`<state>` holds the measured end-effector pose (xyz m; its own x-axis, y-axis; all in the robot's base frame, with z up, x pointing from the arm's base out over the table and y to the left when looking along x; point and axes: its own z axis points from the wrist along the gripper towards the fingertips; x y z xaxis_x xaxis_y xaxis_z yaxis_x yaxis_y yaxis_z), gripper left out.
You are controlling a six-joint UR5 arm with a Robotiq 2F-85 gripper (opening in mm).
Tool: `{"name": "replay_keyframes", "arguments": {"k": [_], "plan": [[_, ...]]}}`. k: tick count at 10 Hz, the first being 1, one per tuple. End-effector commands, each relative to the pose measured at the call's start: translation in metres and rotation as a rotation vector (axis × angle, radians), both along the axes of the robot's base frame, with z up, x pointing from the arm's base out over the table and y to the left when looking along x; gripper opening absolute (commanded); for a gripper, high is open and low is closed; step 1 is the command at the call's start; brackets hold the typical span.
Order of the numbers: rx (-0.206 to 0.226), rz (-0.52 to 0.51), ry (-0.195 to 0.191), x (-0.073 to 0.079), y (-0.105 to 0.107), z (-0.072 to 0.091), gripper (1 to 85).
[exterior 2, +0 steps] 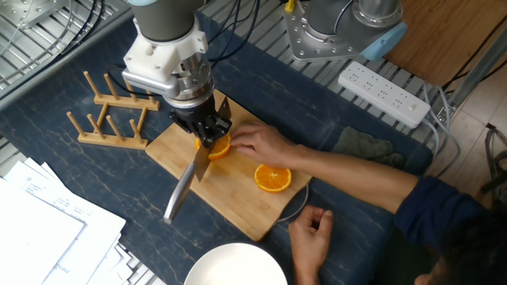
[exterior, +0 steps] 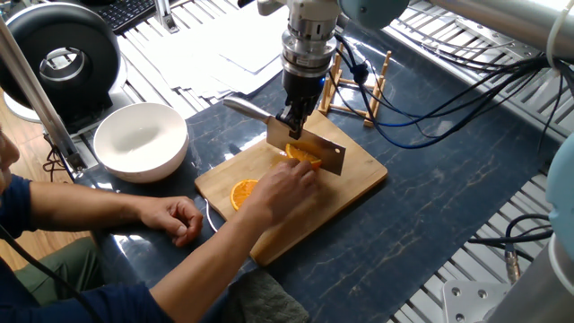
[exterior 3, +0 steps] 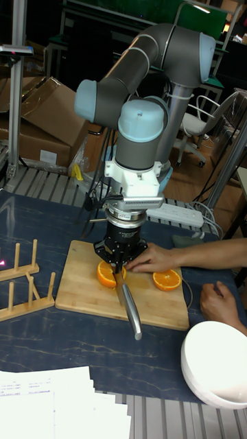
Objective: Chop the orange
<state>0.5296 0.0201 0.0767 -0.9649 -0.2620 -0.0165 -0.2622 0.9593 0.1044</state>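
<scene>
Two orange halves lie cut side up on a wooden cutting board (exterior: 354, 184) (exterior 2: 238, 206) (exterior 3: 75, 288). One half (exterior: 303, 156) (exterior 2: 219, 146) (exterior 3: 106, 275) sits under a cleaver (exterior: 309, 151) (exterior 2: 200, 161) (exterior 3: 122, 289), whose blade has cut deep into it. My gripper (exterior: 292, 117) (exterior 2: 207, 131) (exterior 3: 119, 259) is shut on the cleaver near where blade meets handle. A person's hand (exterior: 282, 190) (exterior 2: 257, 144) (exterior 3: 152, 259) holds this half steady. The other half (exterior: 242, 193) (exterior 2: 273, 177) (exterior 3: 167, 280) lies free beside it.
A white bowl (exterior: 141, 141) (exterior 2: 235, 265) (exterior 3: 214, 363) stands off the board. A wooden peg rack (exterior: 354, 85) (exterior 2: 111, 119) (exterior 3: 24, 285) is beside the board. The person's other hand (exterior: 179, 218) (exterior 2: 310, 233) rests on the table. Papers (exterior 2: 40, 229) and a power strip (exterior 2: 384, 93) lie nearby.
</scene>
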Motion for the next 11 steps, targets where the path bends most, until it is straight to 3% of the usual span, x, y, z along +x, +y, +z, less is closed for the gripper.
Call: {"name": "replay_keyframes", "arguments": {"k": [1,11], "plan": [[0.018,-0.012,-0.005,0.004,0.0,0.001,1.3],[0.012,0.002,-0.005,-0.01,-0.007,0.0,1.3]]}}
